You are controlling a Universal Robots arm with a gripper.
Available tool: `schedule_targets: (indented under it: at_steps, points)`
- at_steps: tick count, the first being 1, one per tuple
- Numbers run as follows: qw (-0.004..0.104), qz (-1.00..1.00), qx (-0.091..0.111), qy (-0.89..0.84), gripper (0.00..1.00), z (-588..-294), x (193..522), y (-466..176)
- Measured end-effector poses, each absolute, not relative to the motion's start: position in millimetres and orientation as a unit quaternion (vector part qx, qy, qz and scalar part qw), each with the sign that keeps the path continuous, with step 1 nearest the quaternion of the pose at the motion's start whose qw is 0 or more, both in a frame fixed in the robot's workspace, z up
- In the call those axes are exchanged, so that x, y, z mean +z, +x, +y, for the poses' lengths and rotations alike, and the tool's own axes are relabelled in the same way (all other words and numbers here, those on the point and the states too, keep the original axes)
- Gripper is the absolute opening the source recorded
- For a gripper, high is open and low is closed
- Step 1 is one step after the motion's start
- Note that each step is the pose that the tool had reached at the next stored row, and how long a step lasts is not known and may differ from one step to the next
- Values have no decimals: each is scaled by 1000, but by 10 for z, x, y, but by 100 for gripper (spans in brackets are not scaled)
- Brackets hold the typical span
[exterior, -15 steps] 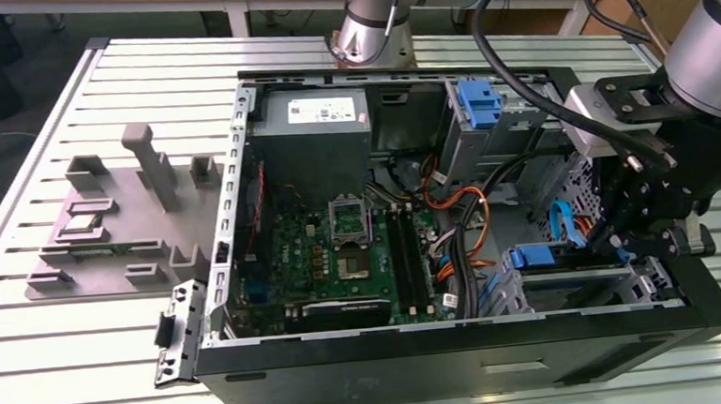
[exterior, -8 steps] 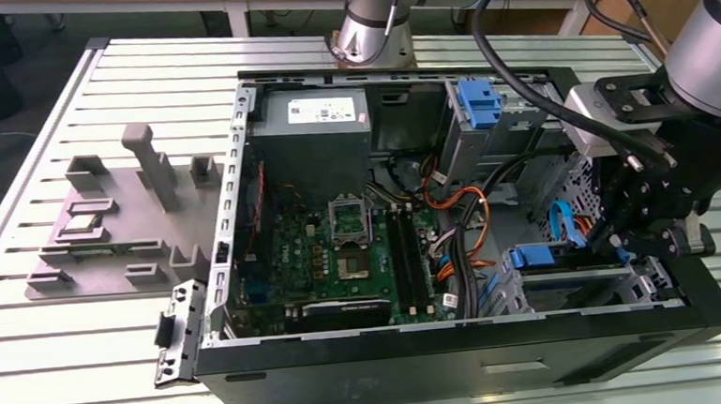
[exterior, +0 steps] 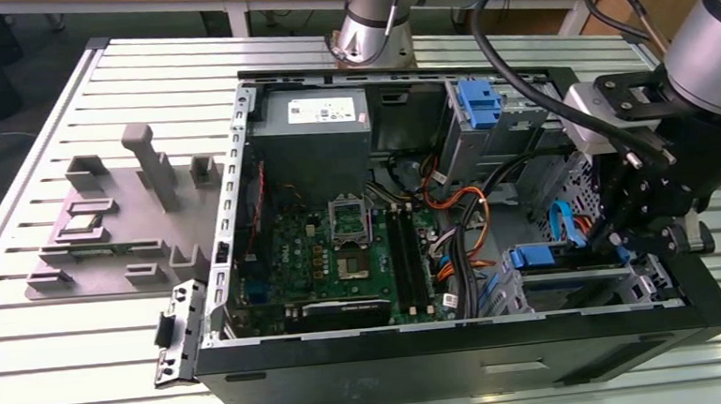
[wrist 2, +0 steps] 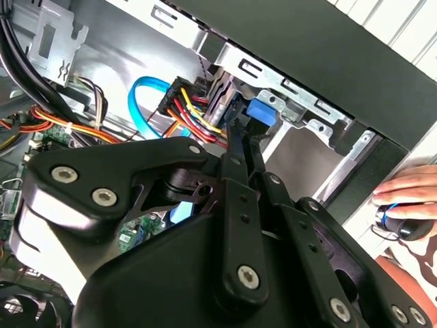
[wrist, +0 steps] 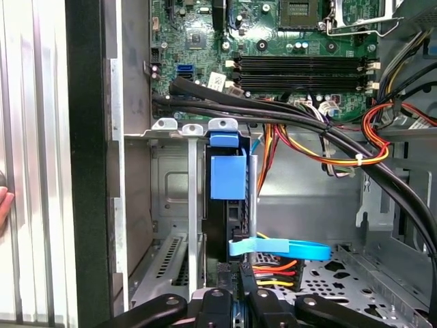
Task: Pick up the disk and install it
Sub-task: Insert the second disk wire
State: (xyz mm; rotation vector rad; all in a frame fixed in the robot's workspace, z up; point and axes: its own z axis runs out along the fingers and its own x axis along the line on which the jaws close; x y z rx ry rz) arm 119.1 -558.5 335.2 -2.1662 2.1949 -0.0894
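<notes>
Hand (wrist: 235,301) closed on the disk's (wrist: 227,176) rear edge; disk upright in the drive cage (wrist: 179,198).

Blue-framed disk (wrist: 227,176), green motherboard (exterior: 339,260), black case (exterior: 470,355).

1. White sticker (exterior: 315,111) on the grey power supply (exterior: 313,139), exterior view: lines of print present, none legible.
2. Small white label (wrist: 217,81) on the motherboard (wrist: 273,41), first wrist view: print too small to make out.
3. "DELL" on the motherboard, exterior view; no other legible text, numbers or signs elsewhere in any view.
</notes>
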Motion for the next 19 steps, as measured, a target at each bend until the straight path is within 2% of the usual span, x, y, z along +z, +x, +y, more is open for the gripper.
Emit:
schedule_targets:
  at_steps: [19]
  points:
    - [27, 711, -30, -702, 16, -5575, 3324, 1191]
